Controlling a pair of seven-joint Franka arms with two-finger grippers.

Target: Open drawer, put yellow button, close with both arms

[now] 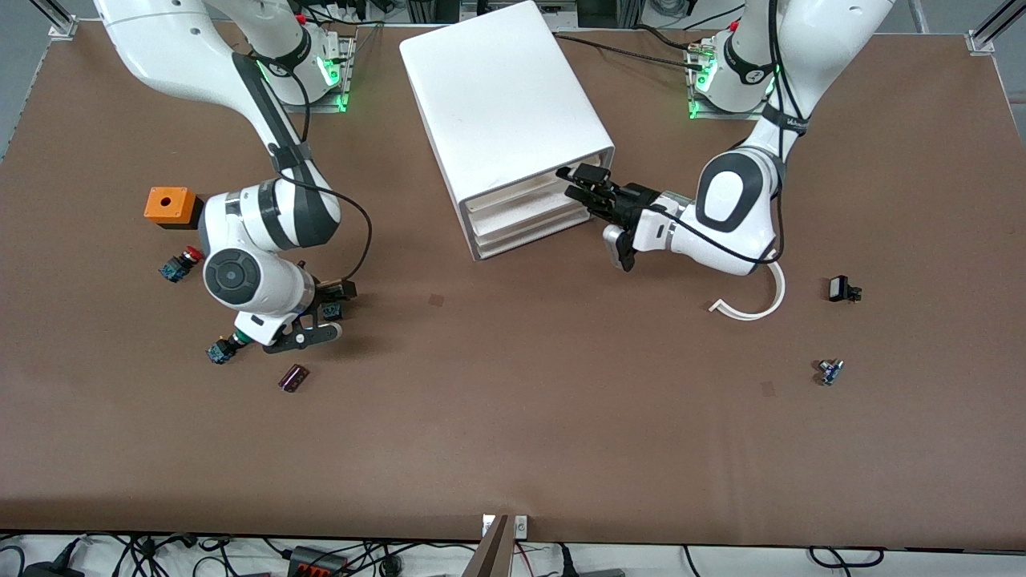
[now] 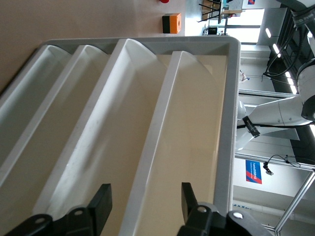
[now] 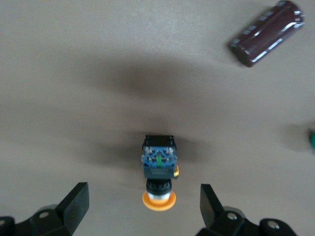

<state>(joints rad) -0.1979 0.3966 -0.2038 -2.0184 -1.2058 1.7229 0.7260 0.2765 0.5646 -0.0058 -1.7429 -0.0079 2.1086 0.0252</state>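
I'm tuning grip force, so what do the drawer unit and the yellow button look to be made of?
The cabinet looks like smooth white plastic with a soft sheen and rounded moulded edges. The yellow button seems plastic too: a matte orange-yellow cap on a black-and-blue body, with what may be small metal contacts.

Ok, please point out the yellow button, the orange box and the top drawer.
yellow button (image 3: 159, 199), right wrist view, on its round cap.
orange box (image 1: 170, 205), front view, on its top face.
top drawer (image 2: 147, 162), left wrist view, on its front rim.

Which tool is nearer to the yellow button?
Right. The right tool hovers directly over the yellow button, fingers open around it; the left tool is away at the drawer front.
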